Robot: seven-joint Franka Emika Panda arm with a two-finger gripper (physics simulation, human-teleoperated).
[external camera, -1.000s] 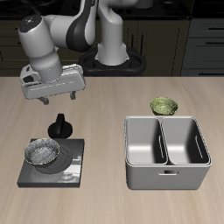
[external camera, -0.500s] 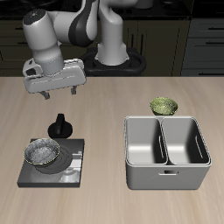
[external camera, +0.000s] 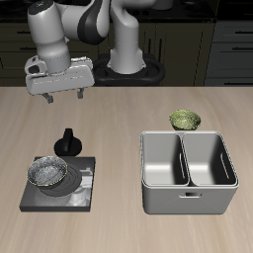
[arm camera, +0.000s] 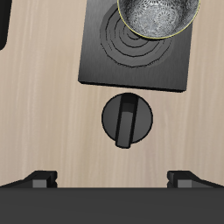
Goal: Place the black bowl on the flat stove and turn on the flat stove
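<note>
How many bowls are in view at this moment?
2. The black bowl sits on the flat stove, over its corner farthest from the metal tray. The green-yellow patterned bowl rests on the table just behind the tray. None appears hidden.

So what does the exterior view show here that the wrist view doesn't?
Only the exterior view shows the whole grey two-compartment metal tray and the green-yellow patterned bowl behind it. Only the wrist view shows the small black round knob's raised grip bar up close. Both show the small black bowl sitting on the flat black square stove.
</note>
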